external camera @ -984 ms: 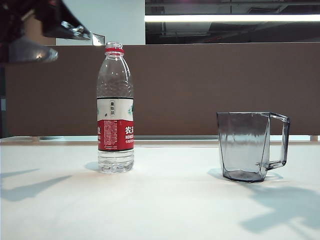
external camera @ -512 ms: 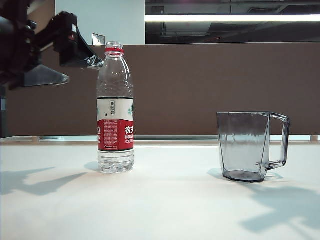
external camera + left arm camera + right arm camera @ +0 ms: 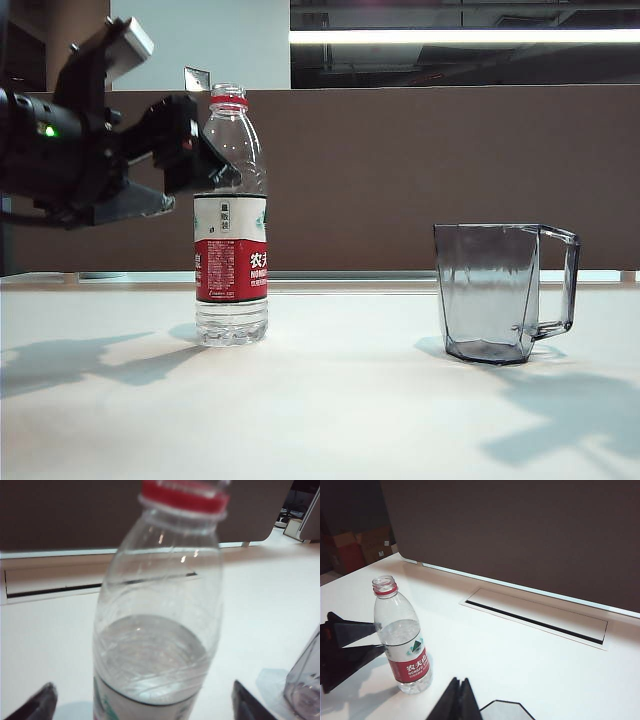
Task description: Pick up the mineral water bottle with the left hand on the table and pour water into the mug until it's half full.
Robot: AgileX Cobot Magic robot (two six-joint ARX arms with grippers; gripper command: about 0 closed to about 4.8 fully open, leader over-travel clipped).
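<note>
The mineral water bottle (image 3: pixel 232 215) stands upright and uncapped on the white table (image 3: pixel 350 400), left of centre. It is partly filled, with the water level just above the label. The smoky-grey mug (image 3: pixel 490 290) stands to its right, handle pointing right. My left gripper (image 3: pixel 205 185) is open at the height of the bottle's shoulder. In the left wrist view the bottle (image 3: pixel 157 630) fills the gap of the left gripper (image 3: pixel 142 707), with room on both sides. My right gripper (image 3: pixel 461 695) is shut, hovering well above the height of the mug's rim (image 3: pixel 505 711), with the bottle (image 3: pixel 402 640) further off.
A brown partition panel (image 3: pixel 420 180) backs the table. A long cable slot (image 3: pixel 537 617) runs along the table's back edge. Shadows of both arms fall on the tabletop at the front left and front right.
My left arm has swung down from the upper left corner and forward, bringing its open gripper up to the bottle. Bottle and mug have not moved.
</note>
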